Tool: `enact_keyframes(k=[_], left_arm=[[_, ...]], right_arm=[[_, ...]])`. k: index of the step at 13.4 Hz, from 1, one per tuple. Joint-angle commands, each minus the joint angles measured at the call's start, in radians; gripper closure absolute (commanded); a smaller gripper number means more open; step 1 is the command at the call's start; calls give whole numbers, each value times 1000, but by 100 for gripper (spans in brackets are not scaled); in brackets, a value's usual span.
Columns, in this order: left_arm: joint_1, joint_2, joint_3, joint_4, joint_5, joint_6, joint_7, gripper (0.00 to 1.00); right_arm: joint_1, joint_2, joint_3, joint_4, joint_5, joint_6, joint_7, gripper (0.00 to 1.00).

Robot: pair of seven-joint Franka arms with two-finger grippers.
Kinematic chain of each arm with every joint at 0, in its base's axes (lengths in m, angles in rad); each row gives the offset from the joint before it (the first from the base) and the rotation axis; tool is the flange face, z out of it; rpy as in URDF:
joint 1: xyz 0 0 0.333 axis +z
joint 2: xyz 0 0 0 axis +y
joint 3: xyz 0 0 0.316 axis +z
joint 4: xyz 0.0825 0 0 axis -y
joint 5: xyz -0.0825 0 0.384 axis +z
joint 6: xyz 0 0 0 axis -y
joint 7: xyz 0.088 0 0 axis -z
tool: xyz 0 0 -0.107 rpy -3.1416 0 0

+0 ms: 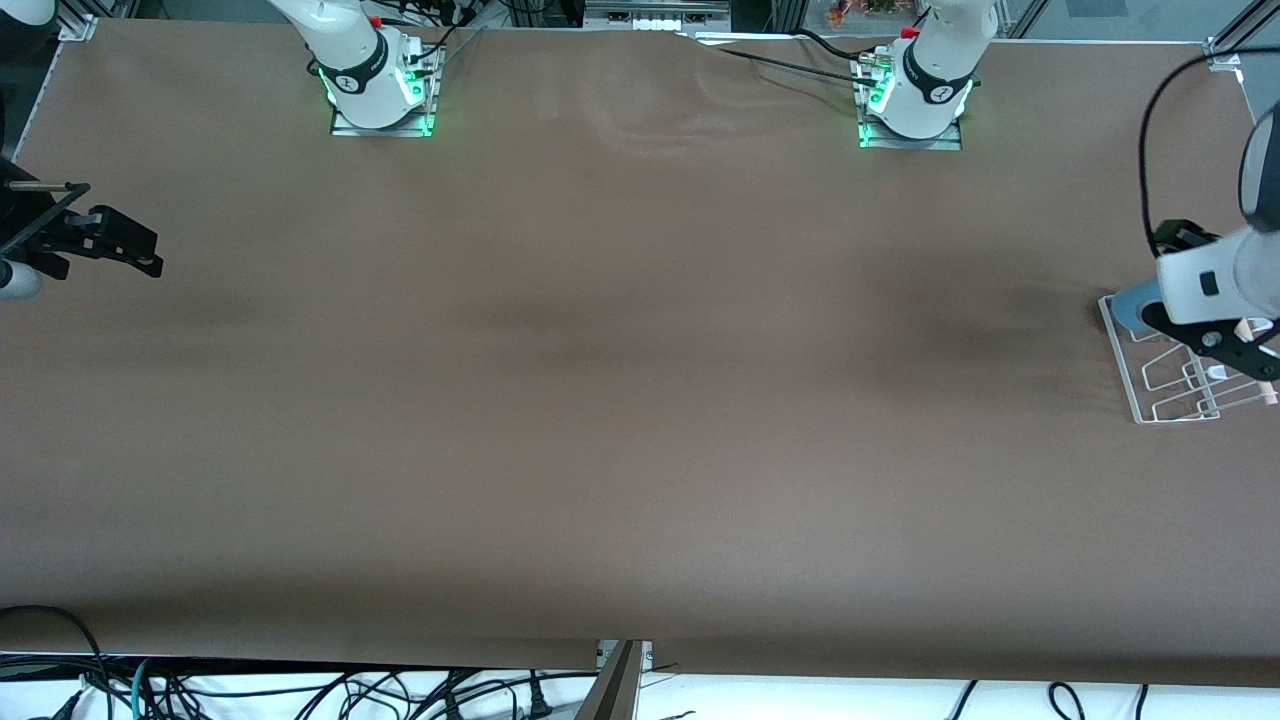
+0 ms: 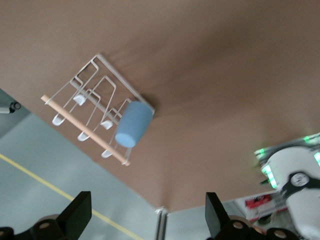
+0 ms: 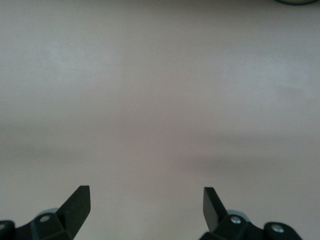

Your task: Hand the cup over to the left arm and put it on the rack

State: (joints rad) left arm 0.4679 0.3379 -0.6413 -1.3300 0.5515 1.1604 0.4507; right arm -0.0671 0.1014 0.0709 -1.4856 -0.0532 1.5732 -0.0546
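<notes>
The right gripper [image 1: 140,258] hangs over the table [image 1: 600,400] at the right arm's end, well apart from the rack [image 1: 1165,385], fingers [image 3: 77,205] spread wide and empty. The cup [image 2: 133,124] sits on the rack, tipped over its prongs. The left gripper [image 1: 1250,355] hovers above the rack, fingers [image 2: 76,215] wide apart, empty.

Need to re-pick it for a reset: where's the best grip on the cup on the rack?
Likely across the cup's round side wall, near the free end that sticks out over the rack's edge. It lies tilted on the prongs, so come from above, fingers clear of the wires and wooden rod.
</notes>
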Motion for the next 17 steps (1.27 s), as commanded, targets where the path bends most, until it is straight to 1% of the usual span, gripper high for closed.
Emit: enact_keyframes(k=[1,2,3,4,5,6,8,9,10,12,13,17], left_arm=[[-69,-149,128,-69,-186,79,-79,0],[-197,-181,290,-78,-276,105,-83,0],[-345,-206,487,-89,-351,136,-83,0],[-436,-223,626,-113,-423,183,-81,0],[-439,-240,664,-147,-450,270,-61,0],[-440,-256,666,-203,-444,362,-66,0],[-439,-342,667,-299,-482,415,-117,0],[-439,-373,667,-329,-510,462,-203,0],[-439,-388,666,-346,-513,484,-293,0],[-439,-393,632,-342,-504,505,-488,0],[-439,-393,626,-342,-499,516,-519,0],[-437,-387,626,-340,-498,516,-520,0]], right_arm=[[-5,-8,3,-5,-8,-6,-16,0],[-6,-6,3,-5,-7,-6,-16,0],[-7,-6,3,-5,-5,-6,-16,0],[-7,-8,3,-5,-5,-6,-16,0],[-7,-6,3,-5,-5,-6,-16,0],[-7,-8,1,-5,-5,-6,-16,0],[-7,-6,1,-5,-5,-6,-16,0],[-7,-6,1,-5,-4,-6,-14,0],[-7,-8,1,-5,-4,-6,-14,0],[-7,-8,1,-5,-4,-7,-14,0],[-7,-6,1,-5,-4,-6,-14,0],[-7,-6,1,-5,-2,-7,-14,0]])
